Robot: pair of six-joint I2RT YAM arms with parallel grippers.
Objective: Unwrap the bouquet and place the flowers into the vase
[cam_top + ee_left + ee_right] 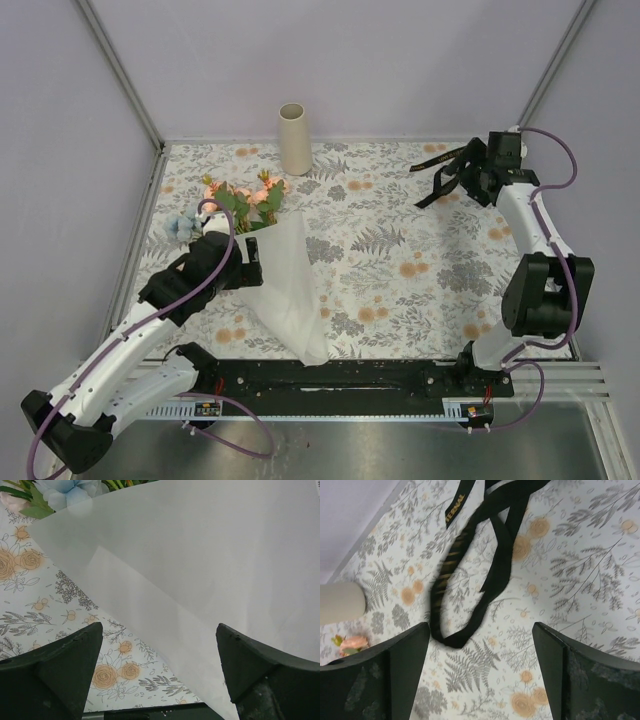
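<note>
The left tool (159, 630) stands wide, its two dark fingers (60, 670) well apart and closed on nothing. Between and beyond them lies the white paper cone (200, 565) of the bouquet (262, 235). The tool points at the cone's left flank from well above the surface (400, 250). Behind it the left arm runs back long, slanting from the near left corner toward the middle-left of the floral cloth.

The bouquet lies on its side there. Its flowers (245, 198) point toward the far left, and the narrow end of the paper points toward the arm bases.

The right tool (480, 627) also gapes wide and holds nothing between its fingers. Just ahead of it is the black ribbon (495, 575), loose, looped and blurred; whether it touches the tool cannot be told. The right arm rises from its base, bends at a high elbow and reaches to the far right corner.

The vase (294, 138) stands upright at the far edge, near the flower heads and well apart from both tools.
</note>
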